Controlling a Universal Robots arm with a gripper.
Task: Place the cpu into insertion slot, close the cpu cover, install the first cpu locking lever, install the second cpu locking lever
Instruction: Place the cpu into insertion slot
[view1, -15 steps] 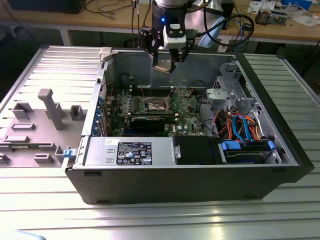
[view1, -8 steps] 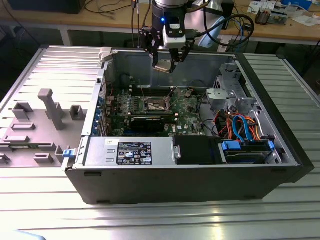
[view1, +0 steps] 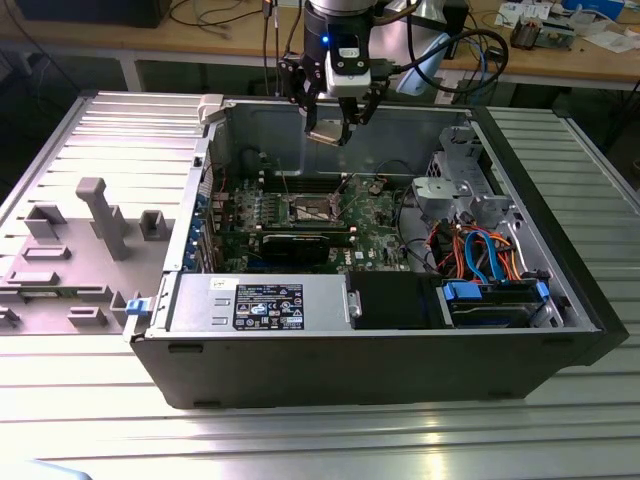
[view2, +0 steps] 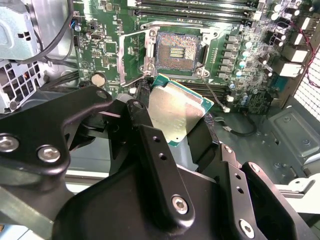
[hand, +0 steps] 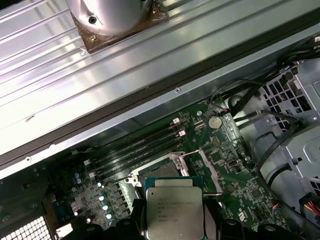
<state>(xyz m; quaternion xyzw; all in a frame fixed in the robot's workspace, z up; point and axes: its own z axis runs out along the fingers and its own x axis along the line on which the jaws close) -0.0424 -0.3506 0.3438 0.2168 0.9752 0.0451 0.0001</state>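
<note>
Black gripper (view1: 335, 125): clamped on flat silver-topped square cpu (view2: 176, 112), upper centre of exterior view.
Gold-brown square insertion slot (view2: 176, 50): uncovered, empty.

The computer case (view1: 350, 365) lay open on the table (view1: 300, 440). Above its insertion slot (view2: 179, 50), the end effector (view1: 332, 130) gripped the cpu (view2: 175, 112); memory slots (hand: 135, 145) ran just beside the slot.

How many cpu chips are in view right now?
1. The cpu is clamped in the hand, in the air apart from the bare insertion slot; another might lie hidden.
</note>
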